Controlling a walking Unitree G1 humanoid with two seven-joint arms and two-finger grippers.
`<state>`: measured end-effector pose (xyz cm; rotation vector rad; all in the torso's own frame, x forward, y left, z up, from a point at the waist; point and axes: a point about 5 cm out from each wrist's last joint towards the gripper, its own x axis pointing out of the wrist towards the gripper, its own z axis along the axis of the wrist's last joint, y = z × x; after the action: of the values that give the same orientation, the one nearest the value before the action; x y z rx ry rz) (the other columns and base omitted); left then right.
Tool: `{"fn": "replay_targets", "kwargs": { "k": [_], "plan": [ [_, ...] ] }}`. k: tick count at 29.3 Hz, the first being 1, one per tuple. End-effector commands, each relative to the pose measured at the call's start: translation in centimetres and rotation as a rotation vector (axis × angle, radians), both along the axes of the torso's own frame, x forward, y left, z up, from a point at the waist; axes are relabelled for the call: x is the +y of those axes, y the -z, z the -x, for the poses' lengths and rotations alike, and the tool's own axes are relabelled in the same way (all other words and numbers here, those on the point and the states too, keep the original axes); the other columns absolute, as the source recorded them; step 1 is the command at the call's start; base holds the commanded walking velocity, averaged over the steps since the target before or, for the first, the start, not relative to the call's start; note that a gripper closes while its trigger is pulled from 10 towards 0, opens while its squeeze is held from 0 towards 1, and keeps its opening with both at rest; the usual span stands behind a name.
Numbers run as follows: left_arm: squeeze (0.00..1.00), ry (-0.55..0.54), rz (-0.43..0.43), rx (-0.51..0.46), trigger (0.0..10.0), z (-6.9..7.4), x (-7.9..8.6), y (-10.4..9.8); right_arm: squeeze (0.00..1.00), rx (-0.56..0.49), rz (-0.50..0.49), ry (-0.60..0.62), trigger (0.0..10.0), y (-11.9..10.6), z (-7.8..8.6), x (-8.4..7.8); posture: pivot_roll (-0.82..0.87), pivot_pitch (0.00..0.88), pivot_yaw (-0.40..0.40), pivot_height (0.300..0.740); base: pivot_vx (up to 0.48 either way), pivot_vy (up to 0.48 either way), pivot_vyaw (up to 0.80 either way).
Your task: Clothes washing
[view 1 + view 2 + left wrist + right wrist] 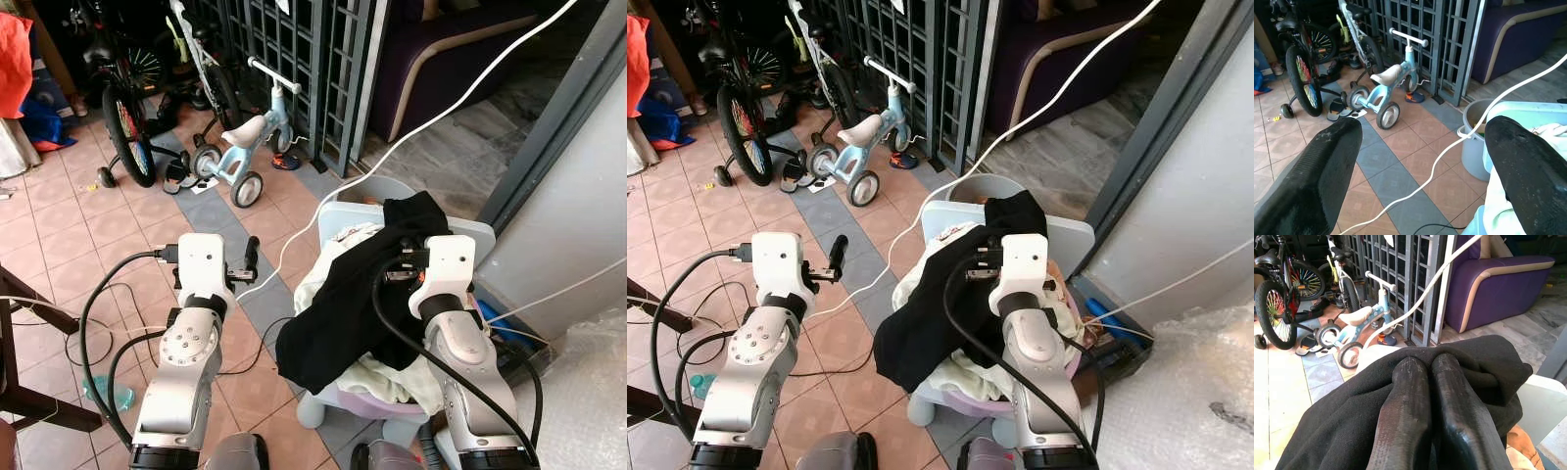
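We are only starting — our right gripper (1432,396) is pinching a black garment (343,304) over the full laundry basket (470,235) while our left gripper (1425,161) is hanging wide open, empty — nothing is washed yet

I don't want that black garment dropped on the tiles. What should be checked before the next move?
1. Right hand shut on the black garment: ok, fingers pressed together with cloth bunched around them.
2. Garment free of the laundry basket: not ok, it drapes over the pale clothes and basket edge.
3. Left hand free to help: ok, open and holding nothing.
4. White cable out of the way: cannot tell, it runs close above the basket.
5. Floor ahead: not ok, cables and a blue tricycle lie nearby.
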<state>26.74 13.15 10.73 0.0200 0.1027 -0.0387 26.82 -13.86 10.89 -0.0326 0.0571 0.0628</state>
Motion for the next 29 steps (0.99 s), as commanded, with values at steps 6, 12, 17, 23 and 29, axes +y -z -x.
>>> {"fn": "replay_targets", "kwargs": {
  "k": [6, 12, 17, 23, 29],
  "plan": [
    [0.0, 0.011, -0.009, -0.077, 10.0, -1.22, -0.6, -2.0, 0.0, -0.06, 0.023, 0.001, 10.0, -1.55, -1.74, -1.53, 0.01, 0.09, 0.013, 0.74, 0.0, 0.0, 0.0],
    [0.0, 0.015, -0.009, -0.07, 10.0, -1.18, -0.73, -1.88, 0.0, -0.063, 0.019, -0.007, 10.0, -1.53, -1.71, -1.43, 0.0, 0.093, 0.013, 0.74, 0.0, 0.0, 0.0],
    [0.0, 0.015, -0.01, -0.066, 10.0, -1.23, -0.75, -1.79, 0.0, -0.064, 0.02, -0.003, 10.0, -1.47, -1.76, -1.68, 0.0, 0.089, 0.01, 0.74, 0.0, 0.0, 0.0],
    [0.0, 0.014, -0.009, -0.061, 10.0, -1.25, -0.79, -1.68, 0.0, -0.068, 0.026, 0.0, 10.0, -1.53, -1.86, -1.87, 0.0, 0.087, 0.008, 0.74, 0.0, 0.0, 0.0],
    [0.0, 0.013, -0.007, -0.062, 10.0, -1.26, -0.82, -1.67, 0.0, -0.069, 0.028, -0.007, 10.0, -1.54, -1.96, -1.74, 0.01, 0.087, 0.006, 0.74, 0.0, 0.0, 0.0]
  ]
}}
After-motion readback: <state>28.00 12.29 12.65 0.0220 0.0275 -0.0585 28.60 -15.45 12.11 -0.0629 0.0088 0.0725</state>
